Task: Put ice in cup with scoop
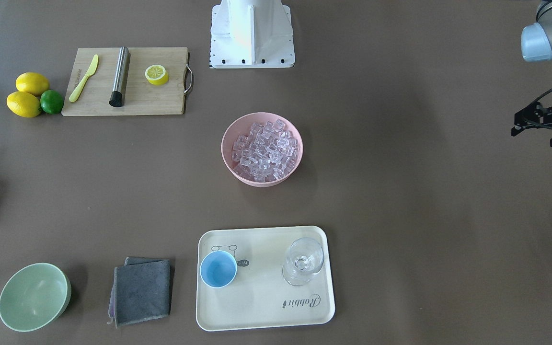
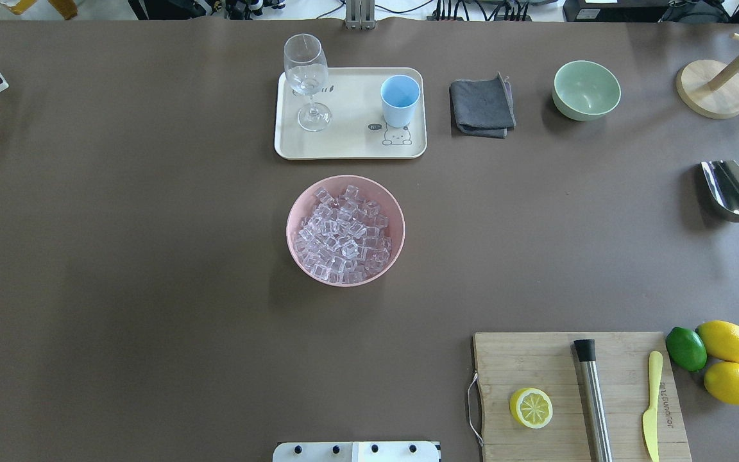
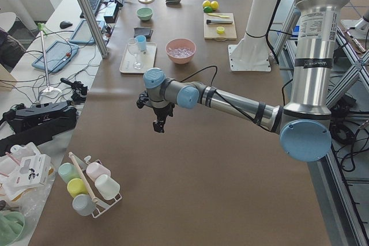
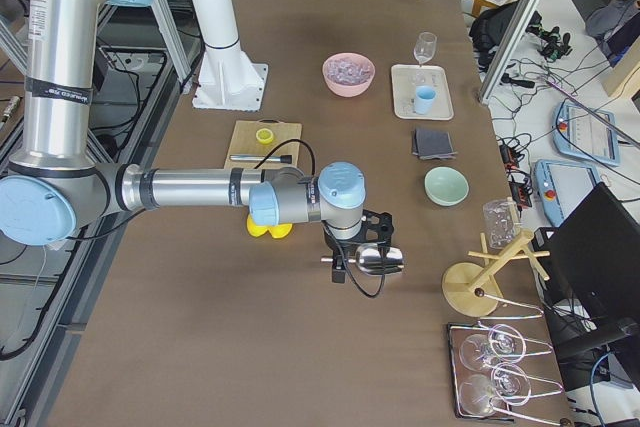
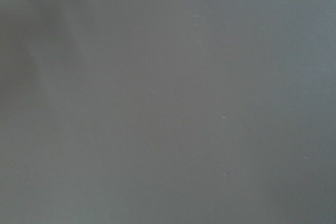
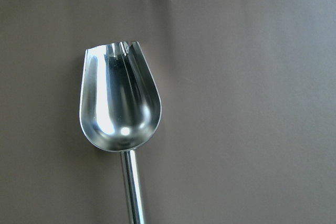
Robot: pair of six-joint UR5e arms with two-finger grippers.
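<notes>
The ice (image 2: pixel 344 234) is a heap of clear cubes in a pink bowl (image 2: pixel 294 247) at the table's middle. The light-blue cup (image 2: pixel 399 99) stands upright and empty on a cream tray (image 2: pixel 350 144) beyond the bowl. The metal scoop (image 2: pixel 732 189) lies on the table at the far right, with its handle pointing toward the robot. It is left of centre in the right wrist view (image 6: pixel 118 103). My right gripper (image 4: pixel 345 265) hangs above the scoop; I cannot tell whether it is open. My left gripper (image 1: pixel 539 122) hovers over bare table far to the left, and its jaws are unclear.
A stemmed glass (image 2: pixel 306 80) shares the tray. A grey cloth (image 2: pixel 482 106) and a green bowl (image 2: pixel 586 90) lie to the tray's right. A cutting board (image 2: pixel 536 359) holds a steel cylinder (image 2: pixel 593 398), a knife and a lemon half. Lemons and a lime (image 2: pixel 686 348) sit beside it.
</notes>
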